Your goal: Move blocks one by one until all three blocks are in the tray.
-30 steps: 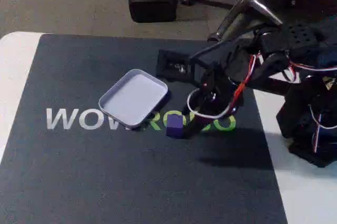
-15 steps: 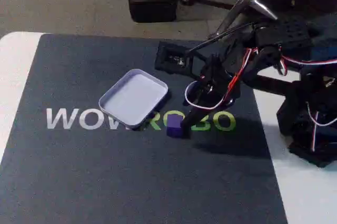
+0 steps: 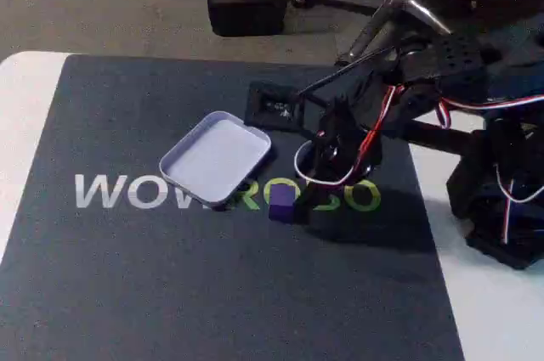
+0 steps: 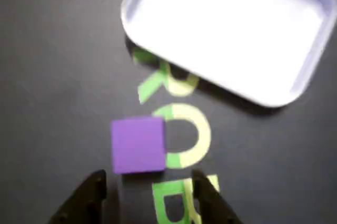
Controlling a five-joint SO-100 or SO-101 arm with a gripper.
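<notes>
Since before, my tool (image 4: pixel 149 192) moved closer, spread wide just short of the block (image 4: pixel 139 145). Next I pinch it for the tray (image 4: pixel 226 29).

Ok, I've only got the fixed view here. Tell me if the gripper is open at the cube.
Observer: Open. In the wrist view the gripper has its fingers spread wider than the cube.
Operator: Say whether the cube is between them.
Observer: Not yet. It sits just ahead of the fingertips, roughly centred on the gap.
Operator: Check it against the tray.
Observer: Apart. Dark mat and green lettering show between the cube and the tray.
</notes>
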